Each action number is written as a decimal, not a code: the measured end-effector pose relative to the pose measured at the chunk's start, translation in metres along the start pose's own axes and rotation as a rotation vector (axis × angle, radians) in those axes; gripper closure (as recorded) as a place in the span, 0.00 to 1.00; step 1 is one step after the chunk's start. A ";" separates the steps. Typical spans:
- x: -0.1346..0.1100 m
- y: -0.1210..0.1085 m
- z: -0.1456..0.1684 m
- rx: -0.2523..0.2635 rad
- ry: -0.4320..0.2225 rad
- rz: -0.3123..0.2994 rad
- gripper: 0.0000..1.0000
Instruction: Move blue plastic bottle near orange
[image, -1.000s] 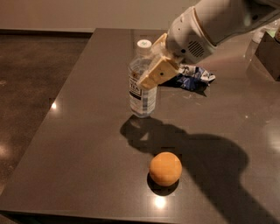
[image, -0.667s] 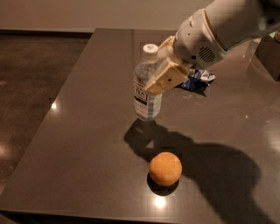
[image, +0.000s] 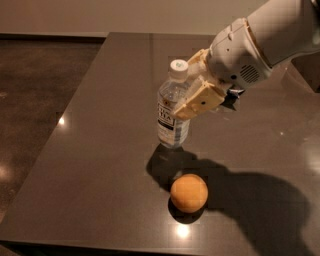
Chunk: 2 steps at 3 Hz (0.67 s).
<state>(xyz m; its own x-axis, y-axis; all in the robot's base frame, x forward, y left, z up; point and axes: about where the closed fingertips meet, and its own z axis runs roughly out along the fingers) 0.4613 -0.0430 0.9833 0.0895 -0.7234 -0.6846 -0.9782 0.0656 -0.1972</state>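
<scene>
The blue plastic bottle (image: 172, 107) is clear with a white cap and a printed label. It stands upright, slightly tilted, near the middle of the dark table (image: 100, 125). My gripper (image: 192, 92) reaches in from the right and is shut on the bottle's upper body, its tan fingers (image: 200, 100) on either side. The orange (image: 189, 193) lies on the table below and a little right of the bottle, close to the front edge, with a small gap between them.
The table's front edge (image: 125, 245) runs just below the orange, and its left edge borders a brown floor (image: 40, 100). A dark object (image: 231, 100) shows partly behind my gripper. My white arm (image: 270, 40) fills the upper right.
My gripper has carried the bottle toward the front of the table and a little right, closer to the orange. The orange has not moved.
</scene>
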 end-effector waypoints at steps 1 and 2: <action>0.004 0.012 -0.003 -0.028 -0.016 0.002 1.00; 0.007 0.025 -0.004 -0.058 -0.027 0.007 1.00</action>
<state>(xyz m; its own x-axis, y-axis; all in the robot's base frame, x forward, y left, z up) 0.4369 -0.0490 0.9761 0.0869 -0.7039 -0.7050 -0.9879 0.0303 -0.1521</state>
